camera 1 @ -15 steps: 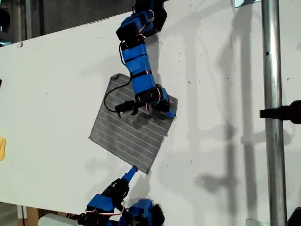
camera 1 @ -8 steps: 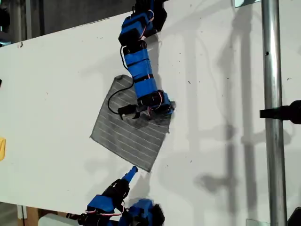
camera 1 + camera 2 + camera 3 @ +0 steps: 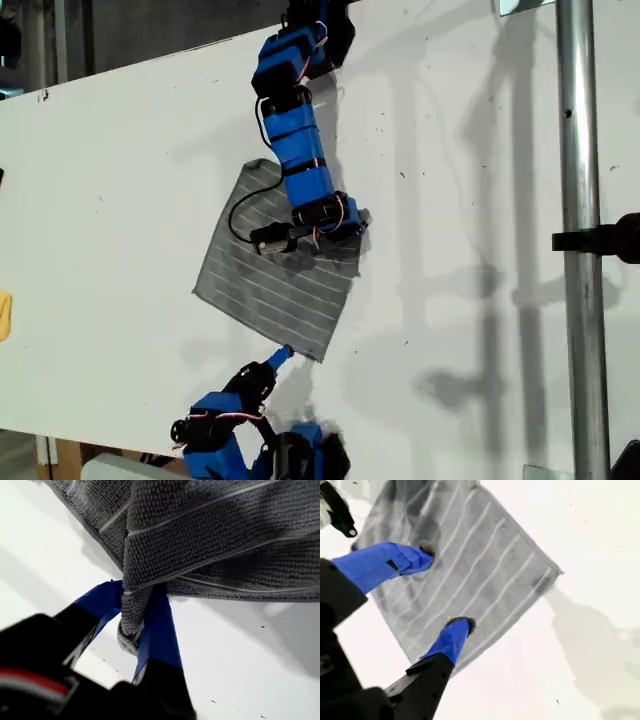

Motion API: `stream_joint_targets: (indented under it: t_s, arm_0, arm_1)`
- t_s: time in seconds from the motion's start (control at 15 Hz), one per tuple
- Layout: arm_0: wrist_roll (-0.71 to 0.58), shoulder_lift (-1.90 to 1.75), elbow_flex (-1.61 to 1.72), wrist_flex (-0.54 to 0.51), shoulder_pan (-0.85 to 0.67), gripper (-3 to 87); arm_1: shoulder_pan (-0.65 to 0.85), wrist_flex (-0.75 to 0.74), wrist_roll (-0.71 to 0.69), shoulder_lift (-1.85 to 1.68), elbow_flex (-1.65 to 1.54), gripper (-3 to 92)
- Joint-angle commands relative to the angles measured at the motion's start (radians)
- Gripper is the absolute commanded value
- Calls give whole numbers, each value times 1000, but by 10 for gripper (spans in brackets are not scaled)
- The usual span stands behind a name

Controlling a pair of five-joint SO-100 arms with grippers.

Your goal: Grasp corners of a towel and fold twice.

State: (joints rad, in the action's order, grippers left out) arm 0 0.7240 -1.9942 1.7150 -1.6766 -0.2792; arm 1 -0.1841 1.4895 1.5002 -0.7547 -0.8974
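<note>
- The towel (image 3: pixel 270 285) lies on the white table (image 3: pixel 120 180), near the middle of the exterior view and turned so it sits like a diamond, with its pale stripes running slantwise
- Most of the cloth is flat; the part towards the exterior view's right is raised and bunched under the arm that reaches in from the top of that view
- My first claw (image 3: pixel 352 232) is at that raised edge, and in the first wrist view my first claw (image 3: pixel 137 592) is pinched tight on one of the corners (image 3: pixel 131 630), with the grey tip squeezed between the two blue fingers (image 3: pixel 157 630)
- Above the pinch the towel (image 3: pixel 225 540) rolls over itself in a thick fold, clear of the table there
- My second claw (image 3: pixel 280 356) comes in from the bottom of the exterior view, just beside the towel's lowest corner (image 3: pixel 315 358)
- In the second wrist view my second claw (image 3: pixel 444 590) is spread wide with nothing in it; the towel (image 3: pixel 485 555) lies flat beneath and both blue fingertips (image 3: pixel 457 630) show against the cloth, though I cannot tell whether they touch it
- A black cable (image 3: pixel 235 215) loops over the towel beside the first arm
- A metal pole (image 3: pixel 580 250) stands upright at the exterior view's right, well apart from the towel
</note>
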Motion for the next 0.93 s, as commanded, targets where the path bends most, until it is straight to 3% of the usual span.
stream_joint_targets:
  t_s: [0.0, 0.07, 0.2, 0.33, 0.87]
  arm_0:
    - [-37, 37, 12, 21, -23, 244]
    - [-58, 40, 31, 44, -3, 249]
    - [-40, 97, 31, 44, 46, 340]
    - [-8, 118, 72, 103, 84, 349]
    - [40, 152, 442, 479, 21, 315]
  arm_1:
    - [-9, -2, -5, -17, -2, -2]
    - [-12, 0, -3, -17, -3, -2]
    - [-15, 2, -2, -17, -5, -2]
    - [-18, 0, 0, -20, -5, -2]
    - [-35, 9, 17, -48, -17, -2]
